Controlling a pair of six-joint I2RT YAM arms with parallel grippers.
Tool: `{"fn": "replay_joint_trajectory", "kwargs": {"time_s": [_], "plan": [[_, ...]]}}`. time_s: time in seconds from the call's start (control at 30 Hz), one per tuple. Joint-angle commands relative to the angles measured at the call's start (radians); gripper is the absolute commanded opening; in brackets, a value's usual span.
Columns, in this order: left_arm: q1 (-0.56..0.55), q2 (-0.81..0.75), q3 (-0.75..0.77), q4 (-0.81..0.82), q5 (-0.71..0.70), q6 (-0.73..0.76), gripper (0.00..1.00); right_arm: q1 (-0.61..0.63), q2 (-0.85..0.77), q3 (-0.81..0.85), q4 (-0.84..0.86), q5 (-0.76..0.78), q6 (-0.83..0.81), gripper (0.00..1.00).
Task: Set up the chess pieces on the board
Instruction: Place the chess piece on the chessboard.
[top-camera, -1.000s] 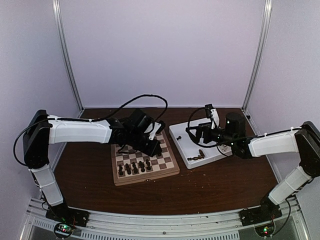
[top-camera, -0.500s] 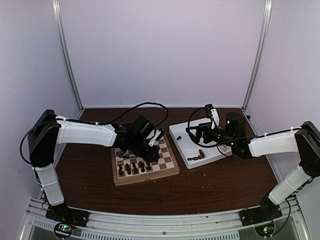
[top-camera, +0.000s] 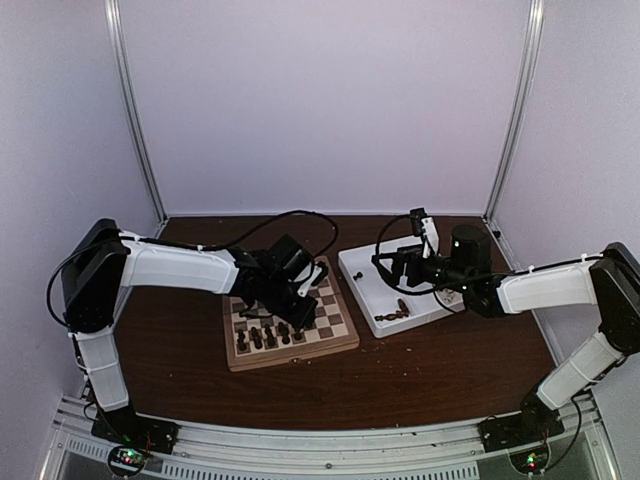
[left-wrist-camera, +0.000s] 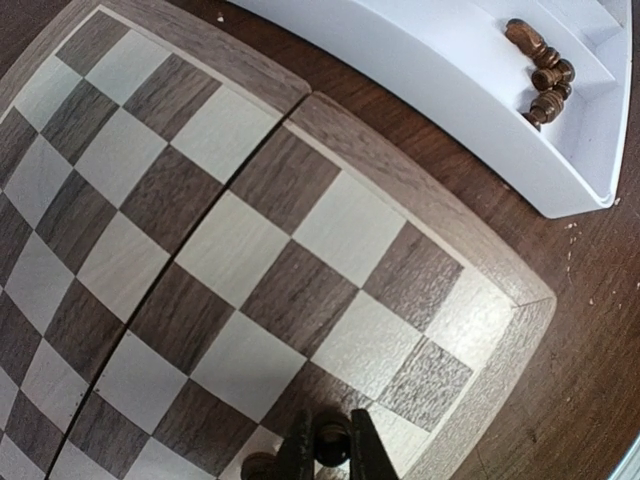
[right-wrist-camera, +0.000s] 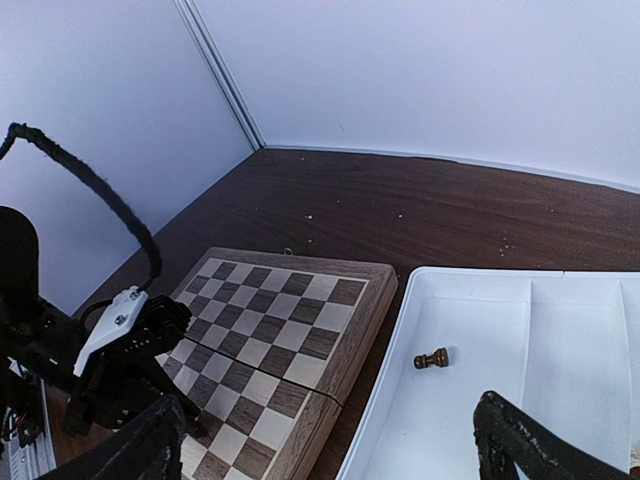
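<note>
Clenching a seemingly light, tippy chess piece (left-wrist-camera: 331, 446) by its head, my left pincer (left-wrist-camera: 330, 432) hung at the board's (left-wrist-camera: 250, 250) four o'clock. Right pincer (right-wrist-camera: 328, 415) gaped empty.

The left arm (top-camera: 180, 268) hides part of the board (top-camera: 338, 330); the pinched chess piece (left-wrist-camera: 331, 440) is cut off below.
</note>
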Motion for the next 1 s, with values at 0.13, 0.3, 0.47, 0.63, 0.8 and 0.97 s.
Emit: {"fn": "replay_joint_trajectory", "kwargs": {"time_s": [0.13,0.3,0.47,0.63,0.8,0.97], "plan": [[-0.004,0.026,0.041,-0.014,-0.017,0.018,0.0,-0.008,0.01,0.002,0.017,-0.008,-0.003,1.0],[-0.005,0.034,0.057,-0.02,-0.017,0.022,0.0,-0.008,0.01,0.002,0.017,-0.008,-0.003,1.0],[-0.005,0.041,0.073,-0.041,-0.056,0.023,0.01,-0.009,0.01,0.003,0.016,-0.009,-0.005,1.0],[-0.005,0.045,0.076,-0.044,-0.064,0.021,0.02,-0.01,0.012,0.005,0.016,-0.01,-0.005,1.0],[-0.005,0.048,0.081,-0.043,-0.058,0.02,0.07,-0.01,0.016,0.007,0.015,-0.012,-0.004,1.0],[-0.005,0.052,0.085,-0.044,-0.046,0.019,0.07,-0.01,0.019,0.008,0.013,-0.014,-0.003,1.0]]}}
